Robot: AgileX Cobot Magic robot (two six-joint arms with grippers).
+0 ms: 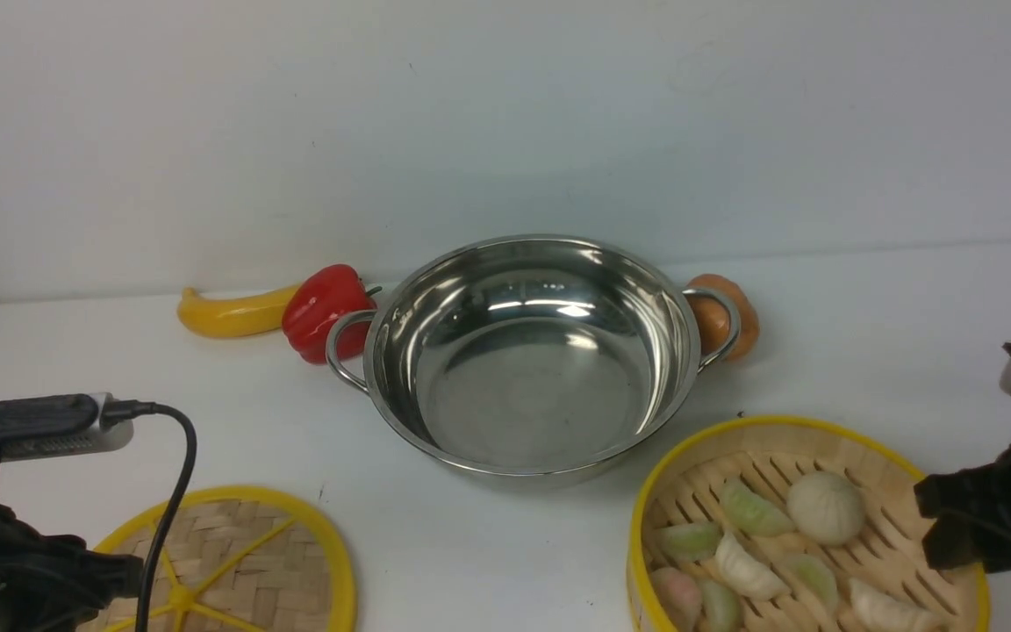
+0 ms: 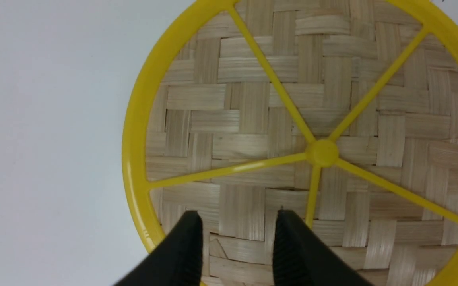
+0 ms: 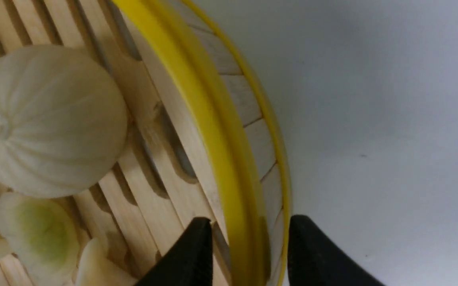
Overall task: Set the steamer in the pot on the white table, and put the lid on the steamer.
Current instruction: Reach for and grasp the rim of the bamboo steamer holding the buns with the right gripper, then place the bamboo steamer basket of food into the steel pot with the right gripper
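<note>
The empty steel pot (image 1: 435, 351) stands mid-table on the white table (image 1: 865, 351). The steamer (image 1: 690, 456), with a bun and dumplings inside, sits on the table at the front right. My right gripper (image 1: 944, 522) is at its right rim. In the right wrist view the gripper (image 3: 249, 228) is open, with one jaw inside the yellow rim (image 3: 213, 119) and one outside. The lid (image 1: 233, 553) lies flat at the front left. My left gripper (image 1: 106, 575) hovers over its near edge. In the left wrist view it (image 2: 239, 222) is open and empty above the lid's weave (image 2: 253, 99).
A yellow banana (image 1: 229, 313) and a red pepper (image 1: 323, 312) lie behind the pot's left handle. A brown-orange round item (image 1: 725, 318) sits behind its right handle. A pale wall closes the back. A black cable (image 1: 176, 491) hangs off my left arm.
</note>
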